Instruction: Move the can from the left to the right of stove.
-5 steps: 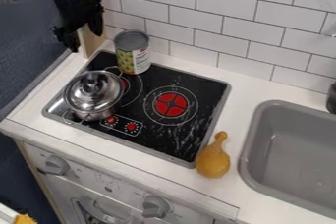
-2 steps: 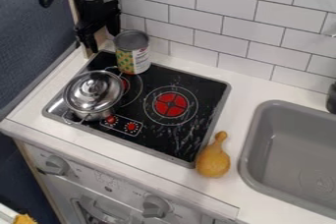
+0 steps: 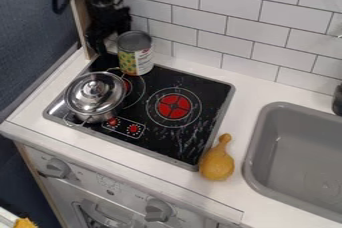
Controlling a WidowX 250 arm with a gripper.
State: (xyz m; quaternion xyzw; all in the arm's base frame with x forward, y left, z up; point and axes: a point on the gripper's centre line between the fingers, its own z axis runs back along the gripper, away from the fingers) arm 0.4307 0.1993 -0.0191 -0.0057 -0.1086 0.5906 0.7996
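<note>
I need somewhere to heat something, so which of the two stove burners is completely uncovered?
The right burner; the pot partly covers the left burner.

Print on can [image 3: 135, 58] too small; sink [image 3: 256, 139] cut by right edge.

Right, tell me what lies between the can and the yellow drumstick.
The round red burner lies between the can and the drumstick, set in the stove's black top, as the camera view shows.

White tiles [image 3: 230, 25] — dark blue wall [image 3: 30, 37].
</note>
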